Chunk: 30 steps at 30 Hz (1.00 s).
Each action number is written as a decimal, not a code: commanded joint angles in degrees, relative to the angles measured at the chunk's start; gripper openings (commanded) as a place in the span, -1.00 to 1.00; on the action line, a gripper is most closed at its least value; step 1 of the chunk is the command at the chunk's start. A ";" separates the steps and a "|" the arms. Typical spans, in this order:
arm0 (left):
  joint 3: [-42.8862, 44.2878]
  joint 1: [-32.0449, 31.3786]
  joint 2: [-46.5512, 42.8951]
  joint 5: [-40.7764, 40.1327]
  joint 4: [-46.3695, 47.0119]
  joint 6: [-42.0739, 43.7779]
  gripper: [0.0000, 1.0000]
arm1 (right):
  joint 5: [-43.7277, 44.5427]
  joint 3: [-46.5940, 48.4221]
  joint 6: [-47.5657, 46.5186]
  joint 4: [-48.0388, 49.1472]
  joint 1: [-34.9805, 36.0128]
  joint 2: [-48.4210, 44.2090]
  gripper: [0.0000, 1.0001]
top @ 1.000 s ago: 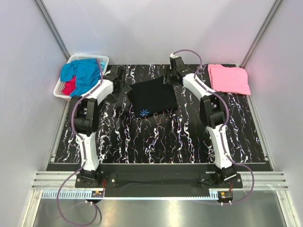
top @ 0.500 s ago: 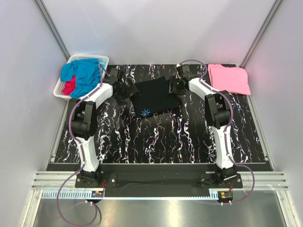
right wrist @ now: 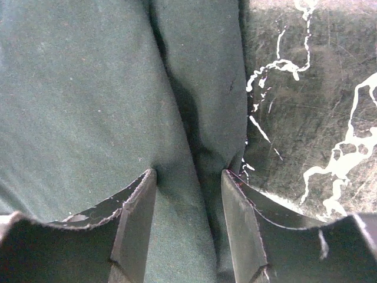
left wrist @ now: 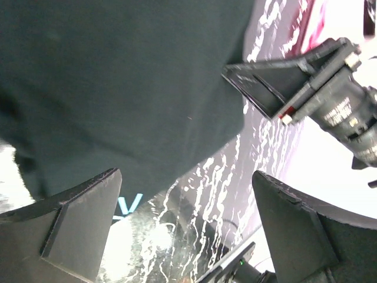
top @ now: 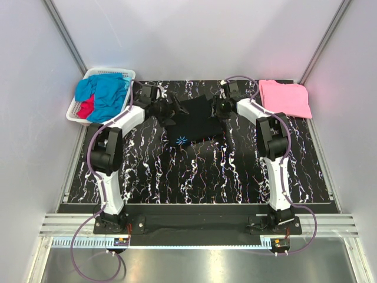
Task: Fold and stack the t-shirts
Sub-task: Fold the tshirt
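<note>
Lying on the counter (top: 194, 177) between the arms, the black shirt (top: 197, 121) looked part-folded and ready for another fold. The pink shirt (top: 285, 99), folded, sat just right of the right end effector (right wrist: 188, 177), likely as the stack's base. That end effector pressed down astride a ridge at the black shirt's right edge, part open, pinching nothing yet. The left end effector (left wrist: 185, 183), spread wide and empty, hovered at its left edge.
</note>
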 commanded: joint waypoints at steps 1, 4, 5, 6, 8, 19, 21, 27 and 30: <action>-1.06 -0.95 -1.54 3.15 3.59 -0.43 0.97 | -2.53 -1.74 -1.08 -1.10 0.30 -2.47 0.09; -0.71 -0.95 -1.63 2.97 3.68 0.09 0.97 | 2.47 -3.14 -2.13 -1.10 0.21 -4.40 0.09; -0.62 -1.03 -1.54 2.80 3.59 0.01 0.97 | 3.19 -3.32 -2.57 -1.01 0.21 -4.93 0.11; -0.36 -1.03 -1.37 2.62 3.51 -0.08 0.97 | 3.54 -3.24 -3.36 -1.10 0.30 -5.80 0.11; -0.09 -1.30 -0.23 1.31 2.89 -0.69 0.97 | 3.02 -3.50 -3.54 -1.01 0.30 -7.03 0.11; 6.67 -6.65 8.91 -18.81 -14.59 -3.78 0.97 | 1.96 -4.81 -2.14 -1.54 0.30 -10.91 0.09; 7.46 -7.62 10.06 -21.19 -17.66 -4.12 0.97 | 1.79 -5.26 -2.22 -1.54 0.39 -10.73 0.08; 5.45 -8.77 7.87 -29.70 -23.47 -4.30 0.97 | 0.29 -9.47 -2.84 -1.36 0.83 -10.29 0.04; 4.13 -8.77 6.02 -34.02 -26.28 -3.51 0.98 | 1.34 -12.81 -1.79 -1.36 0.92 -10.73 0.00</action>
